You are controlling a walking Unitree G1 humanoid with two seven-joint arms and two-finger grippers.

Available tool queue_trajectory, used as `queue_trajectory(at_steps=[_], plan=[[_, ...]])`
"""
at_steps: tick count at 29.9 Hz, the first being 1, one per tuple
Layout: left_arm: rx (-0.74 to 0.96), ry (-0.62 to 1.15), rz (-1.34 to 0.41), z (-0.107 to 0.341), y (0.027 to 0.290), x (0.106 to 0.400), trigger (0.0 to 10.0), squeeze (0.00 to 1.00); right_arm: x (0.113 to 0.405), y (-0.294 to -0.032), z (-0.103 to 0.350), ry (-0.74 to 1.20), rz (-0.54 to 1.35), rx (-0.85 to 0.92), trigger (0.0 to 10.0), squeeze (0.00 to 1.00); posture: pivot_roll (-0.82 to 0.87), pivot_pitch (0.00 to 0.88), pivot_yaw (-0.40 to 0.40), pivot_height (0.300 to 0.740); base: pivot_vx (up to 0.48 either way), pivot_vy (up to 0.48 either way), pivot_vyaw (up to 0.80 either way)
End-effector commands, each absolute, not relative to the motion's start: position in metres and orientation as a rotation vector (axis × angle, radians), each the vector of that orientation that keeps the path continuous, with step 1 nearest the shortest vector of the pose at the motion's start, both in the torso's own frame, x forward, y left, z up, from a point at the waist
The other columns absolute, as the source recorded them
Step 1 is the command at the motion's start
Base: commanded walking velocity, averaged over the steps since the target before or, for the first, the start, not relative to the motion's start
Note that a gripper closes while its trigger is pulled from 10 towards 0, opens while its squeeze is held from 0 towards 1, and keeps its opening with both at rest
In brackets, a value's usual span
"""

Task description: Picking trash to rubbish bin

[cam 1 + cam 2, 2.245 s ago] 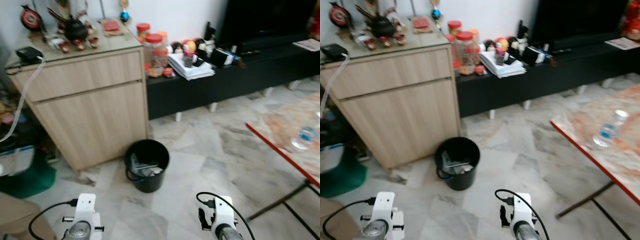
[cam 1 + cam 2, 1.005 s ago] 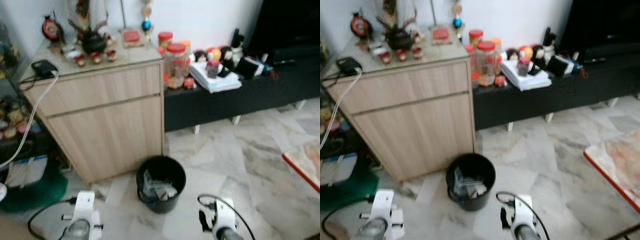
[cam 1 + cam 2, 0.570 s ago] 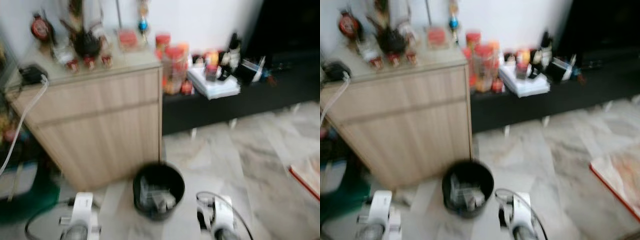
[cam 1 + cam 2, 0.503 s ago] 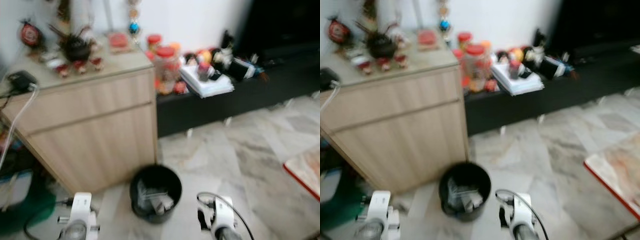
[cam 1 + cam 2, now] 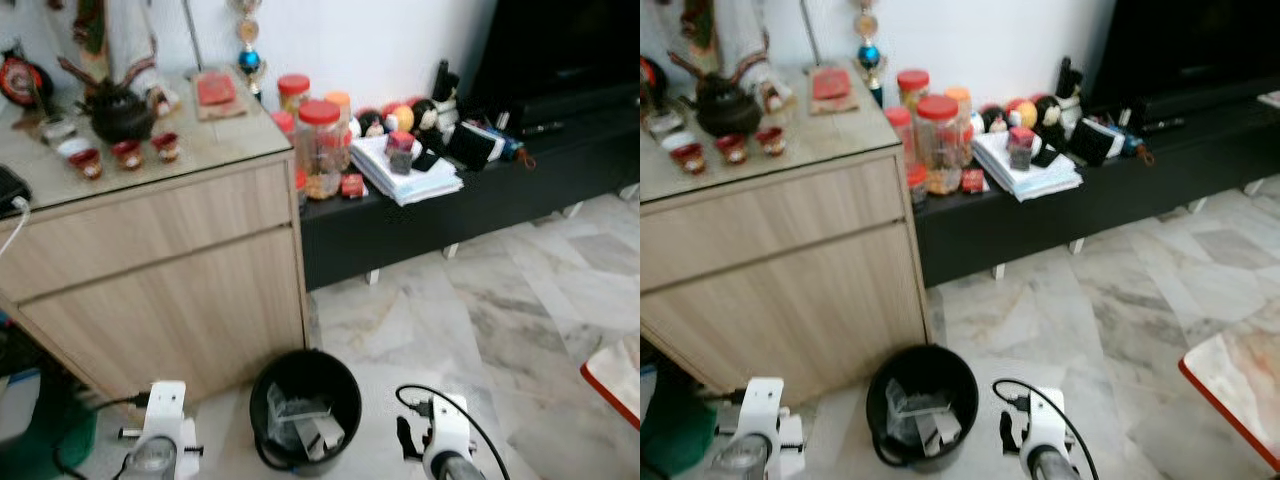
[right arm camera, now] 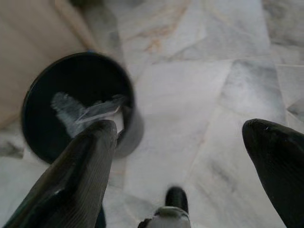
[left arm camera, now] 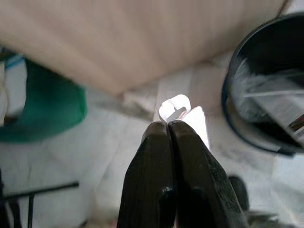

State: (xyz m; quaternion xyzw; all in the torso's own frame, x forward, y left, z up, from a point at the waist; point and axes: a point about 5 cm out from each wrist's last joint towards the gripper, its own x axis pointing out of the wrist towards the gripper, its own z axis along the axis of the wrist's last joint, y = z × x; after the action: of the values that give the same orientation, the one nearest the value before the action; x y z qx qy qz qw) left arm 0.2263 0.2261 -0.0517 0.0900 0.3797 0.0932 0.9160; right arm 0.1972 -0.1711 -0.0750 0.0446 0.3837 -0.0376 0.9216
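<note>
At the bottom of the frame, the left gripper (image 7: 170, 124) is holding its fingers closed on a small white scrap of trash (image 7: 176, 108), which is protruding just beyond the fingertips above the marble floor (image 5: 520, 300). The right gripper (image 6: 180, 137) is hanging with its fingers spread wide apart and gripping nothing. The black rubbish bin (image 5: 305, 408) is standing at lower centre, between the two wrists and just in front of the wooden cabinet (image 5: 160, 290); it is already containing clear wrapping and other pieces. The step in hand appears to be the drop: the left gripper should be carried across toward the right until the scrap is hanging over the bin opening, inside the rim, before the fingers are parted, since the scrap looks light and may drift. The cabinet front is limiting room behind the bin and a green object (image 7: 45, 104) is lying to the left. Open floor is extending to the right, bounded by the red-edged surface (image 5: 612, 378) at lower right. Farther back, a low black bench (image 5: 470, 195) is carrying jars and papers along the wall.
</note>
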Motion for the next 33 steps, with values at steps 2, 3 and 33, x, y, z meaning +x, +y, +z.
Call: queue_trajectory(at_steps=[2,3,33], plan=[[0.193,0.783,0.175,-0.052,0.222,0.227,10.0,0.0,0.197,-0.176,-0.075,0.79,-0.095,0.091,10.0,0.0,-0.05,0.002,0.022,0.74,0.345,0.0,-0.68],[0.194,0.78,0.176,-0.052,0.222,0.228,10.0,0.0,0.198,-0.176,-0.074,0.785,-0.091,0.087,10.0,0.0,-0.04,0.005,0.022,0.74,0.349,0.0,0.0],[0.07,0.579,-0.22,-0.007,0.135,0.296,10.0,0.0,0.259,-0.139,-0.032,0.557,0.273,0.018,10.0,0.0,-0.08,0.002,-0.001,0.74,0.137,0.0,0.0]])
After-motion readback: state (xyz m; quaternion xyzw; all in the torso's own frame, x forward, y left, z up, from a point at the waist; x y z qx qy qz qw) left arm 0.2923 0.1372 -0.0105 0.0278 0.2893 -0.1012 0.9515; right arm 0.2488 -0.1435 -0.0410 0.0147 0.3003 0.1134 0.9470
